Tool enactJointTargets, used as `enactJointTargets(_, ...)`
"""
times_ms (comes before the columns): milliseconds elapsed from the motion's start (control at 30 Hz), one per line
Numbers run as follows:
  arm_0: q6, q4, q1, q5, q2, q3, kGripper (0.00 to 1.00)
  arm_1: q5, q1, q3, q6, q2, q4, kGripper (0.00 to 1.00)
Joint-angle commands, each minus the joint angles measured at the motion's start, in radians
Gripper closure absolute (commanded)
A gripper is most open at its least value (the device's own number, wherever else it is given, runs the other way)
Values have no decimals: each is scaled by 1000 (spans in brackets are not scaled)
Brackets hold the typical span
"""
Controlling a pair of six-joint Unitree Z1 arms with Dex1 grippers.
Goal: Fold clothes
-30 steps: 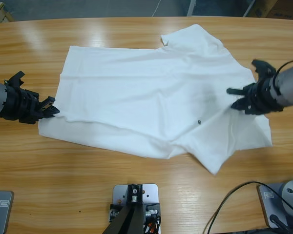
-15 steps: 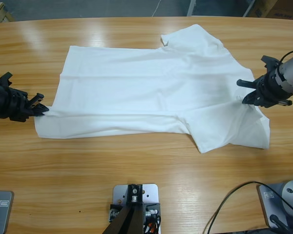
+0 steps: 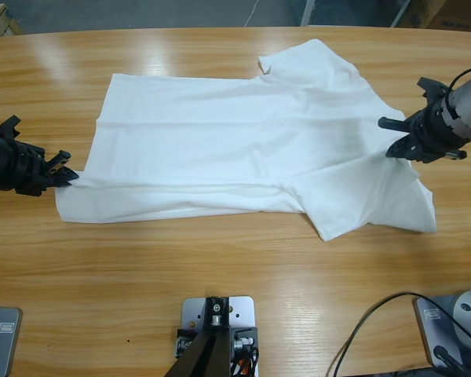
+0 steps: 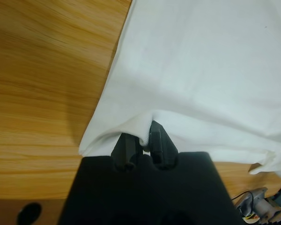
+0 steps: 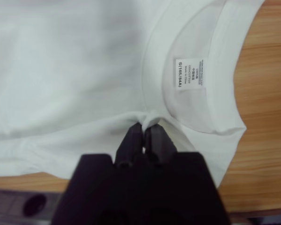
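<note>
1. The left gripper [image 3: 63, 177] comes in low from the table's left edge, pointing steeply down. Its jaws are pressed together on a small pinch of the T-shirt's [image 3: 243, 149] hem edge [image 4: 145, 123].
2. The right gripper [image 3: 394, 139] reaches in from the right edge, angled slightly toward the near side. Its jaws are closed tight on a fold of cloth just beside the round neck [image 5: 196, 112], near the white neck label [image 5: 189, 72].
3. The T-shirt lies spread across the middle of the wooden table [image 3: 220, 290], drawn lengthwise between the two grippers, hem at the left, neck at the right.
4. Its near long edge is folded over on itself, and one sleeve [image 3: 377, 212] lies flat toward the near right.
</note>
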Motion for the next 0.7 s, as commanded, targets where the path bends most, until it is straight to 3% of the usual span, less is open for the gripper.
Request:
enactJointTargets(33,110,-20,11,-22,54,-20,29,-23,-16,-15,-21,-35,31,1)
enactJointTargets(233,318,-20,-1,-8,-61,-7,32,-84,-16,-5,-51,-251,118,0)
enactJointTargets(333,340,-19,-76,-12,-118,28,32,-37,34,62,-2,-399,125,13)
enactJointTargets(467,332,-20,-178,-14,-128,69,33,-35,148,168,149,-509,118,278)
enactJointTargets(567,357,-21,-234,-14,-67,78,35,-39,161,266,253,-497,23,312)
enactJointTargets(700,418,-46,-250,-9,-10,54,36,-35,172,272,409,-359,-51,334)
